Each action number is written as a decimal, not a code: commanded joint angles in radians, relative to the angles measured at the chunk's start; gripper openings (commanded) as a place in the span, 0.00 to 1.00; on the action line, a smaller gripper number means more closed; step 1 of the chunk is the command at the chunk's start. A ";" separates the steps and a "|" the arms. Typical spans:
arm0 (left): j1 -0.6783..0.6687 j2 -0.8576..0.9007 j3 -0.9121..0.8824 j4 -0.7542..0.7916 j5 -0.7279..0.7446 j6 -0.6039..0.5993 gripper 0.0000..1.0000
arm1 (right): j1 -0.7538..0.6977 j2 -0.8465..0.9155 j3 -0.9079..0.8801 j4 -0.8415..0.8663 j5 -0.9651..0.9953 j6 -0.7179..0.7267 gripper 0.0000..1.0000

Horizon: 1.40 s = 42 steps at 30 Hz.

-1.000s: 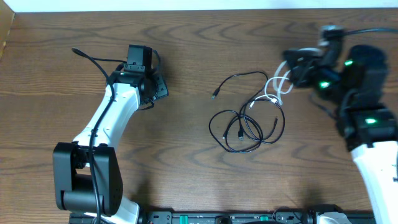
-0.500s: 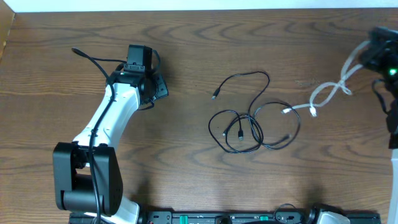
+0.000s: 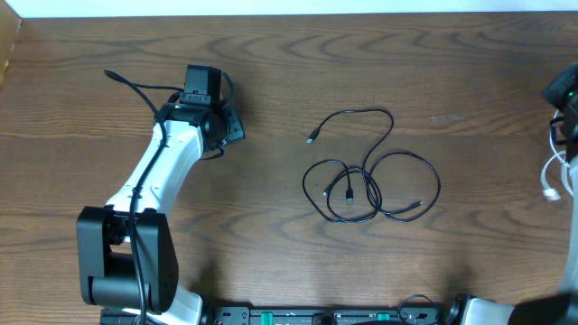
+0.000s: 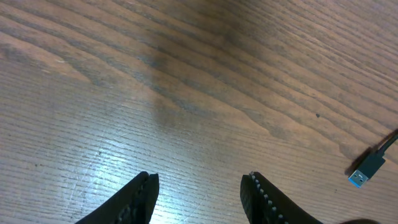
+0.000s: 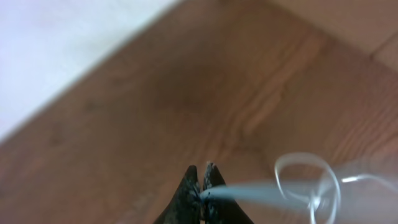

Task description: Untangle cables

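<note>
Mid-table (image 3: 470, 81), two black cables (image 3: 364, 169); one white cable (image 5: 242, 190) within clamped right end effector (image 5: 201, 172); left end effector (image 4: 199, 180) ajar.

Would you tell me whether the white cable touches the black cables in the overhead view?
No, the white cable is at the right edge, well apart from the black cables.

The coiled cables lie on the bench (image 3: 271, 253), right of centre. The other cable (image 3: 549, 181) is well apart at the right edge, in the right claw (image 5: 200, 171).
</note>
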<state>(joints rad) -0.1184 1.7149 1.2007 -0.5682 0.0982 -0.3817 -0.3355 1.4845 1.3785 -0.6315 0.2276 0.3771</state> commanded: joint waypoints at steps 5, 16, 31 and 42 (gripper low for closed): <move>0.004 0.010 -0.009 0.001 -0.013 0.002 0.48 | -0.022 0.179 0.013 -0.050 0.024 -0.015 0.01; 0.004 0.010 -0.009 0.001 -0.013 0.001 0.48 | -0.024 0.332 0.013 -0.106 0.023 -0.014 0.98; 0.001 0.010 -0.009 0.001 -0.005 0.001 0.07 | 0.023 0.334 -0.034 -0.232 -0.536 -0.015 0.01; 0.001 0.010 -0.009 0.001 -0.006 0.001 0.17 | 0.301 0.334 -0.223 -0.131 -0.583 -0.007 0.24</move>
<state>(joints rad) -0.1184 1.7149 1.2007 -0.5678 0.0982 -0.3870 -0.0963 1.8149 1.1885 -0.7776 -0.3252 0.3664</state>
